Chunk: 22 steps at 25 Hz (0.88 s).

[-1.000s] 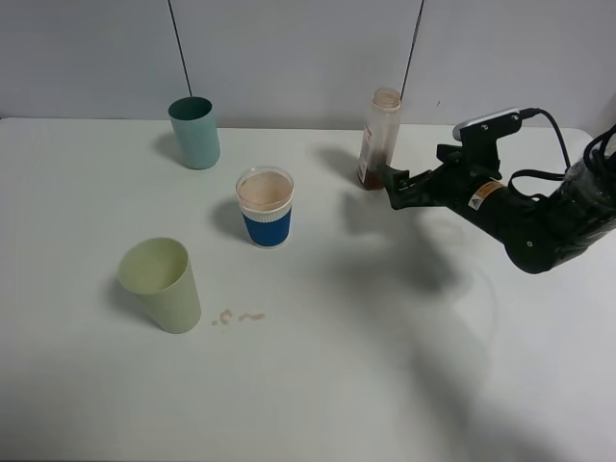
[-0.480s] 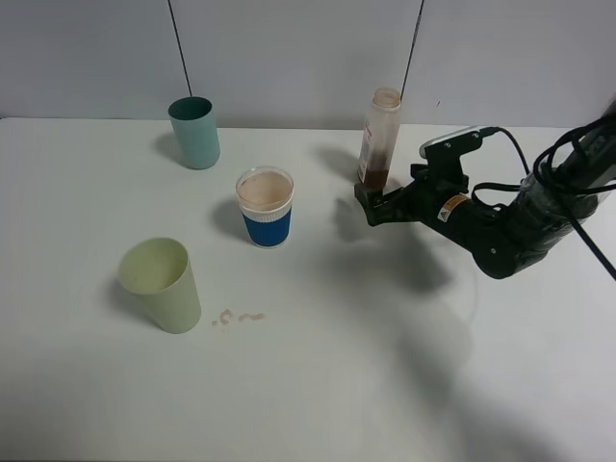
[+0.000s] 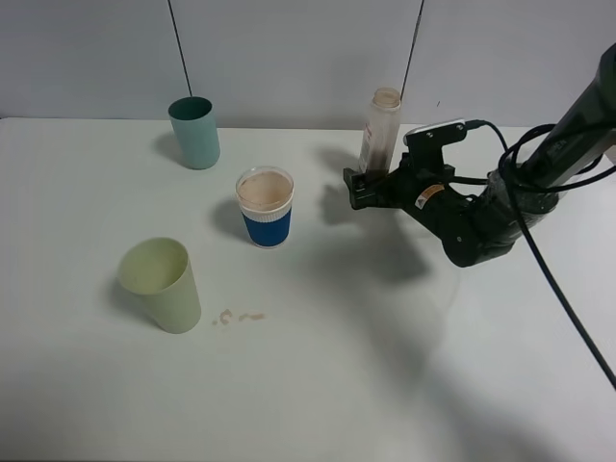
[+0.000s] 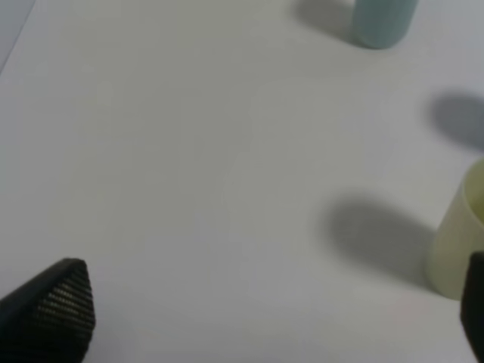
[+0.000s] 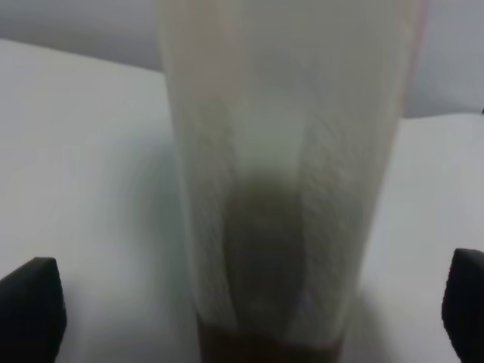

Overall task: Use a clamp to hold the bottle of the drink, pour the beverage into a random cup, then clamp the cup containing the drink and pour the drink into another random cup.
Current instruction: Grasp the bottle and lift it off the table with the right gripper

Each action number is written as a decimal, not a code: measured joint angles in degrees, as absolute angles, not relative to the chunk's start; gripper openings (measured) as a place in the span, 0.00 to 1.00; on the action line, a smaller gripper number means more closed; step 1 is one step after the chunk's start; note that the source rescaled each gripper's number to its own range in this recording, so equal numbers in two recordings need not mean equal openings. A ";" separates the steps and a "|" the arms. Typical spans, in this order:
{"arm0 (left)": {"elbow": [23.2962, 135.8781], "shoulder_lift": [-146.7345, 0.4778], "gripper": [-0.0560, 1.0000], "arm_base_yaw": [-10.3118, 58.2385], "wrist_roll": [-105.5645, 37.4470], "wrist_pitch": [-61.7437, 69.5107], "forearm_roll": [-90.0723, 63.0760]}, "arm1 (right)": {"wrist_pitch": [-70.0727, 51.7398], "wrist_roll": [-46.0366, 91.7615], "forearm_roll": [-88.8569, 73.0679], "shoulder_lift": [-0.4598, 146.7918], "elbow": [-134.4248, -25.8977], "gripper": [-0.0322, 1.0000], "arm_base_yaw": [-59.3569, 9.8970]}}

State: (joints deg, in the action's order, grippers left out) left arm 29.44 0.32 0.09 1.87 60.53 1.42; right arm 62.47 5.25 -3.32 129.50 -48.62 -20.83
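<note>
In the right wrist view the right gripper (image 5: pixel 246 306) is wide open and holds nothing. The bottle (image 5: pixel 287 151) stands upright between its fingers and touches neither of them. The left gripper (image 4: pixel 265 318) shows only in its own wrist view, also wide open and empty, above the surface (image 4: pixel 189 151).

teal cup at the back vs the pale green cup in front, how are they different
The plain teal tapered plastic cup is dark blue-green; the pale yellow-green tapered plastic cup is much lighter. The teal cup stands farther back, the pale green cup nearer the front. Small brownish spots lie by the pale green cup, none by the teal cup. Both stand upright, mouths up.
</note>
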 joint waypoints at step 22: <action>29.44 0.32 0.93 0.09 1.87 60.53 1.42 | 62.65 8.04 -8.37 134.08 -53.75 1.00 -22.25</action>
State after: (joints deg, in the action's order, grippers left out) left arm 29.44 0.32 0.09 1.87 60.53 1.42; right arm 62.65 8.04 -8.37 134.08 -53.75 -22.25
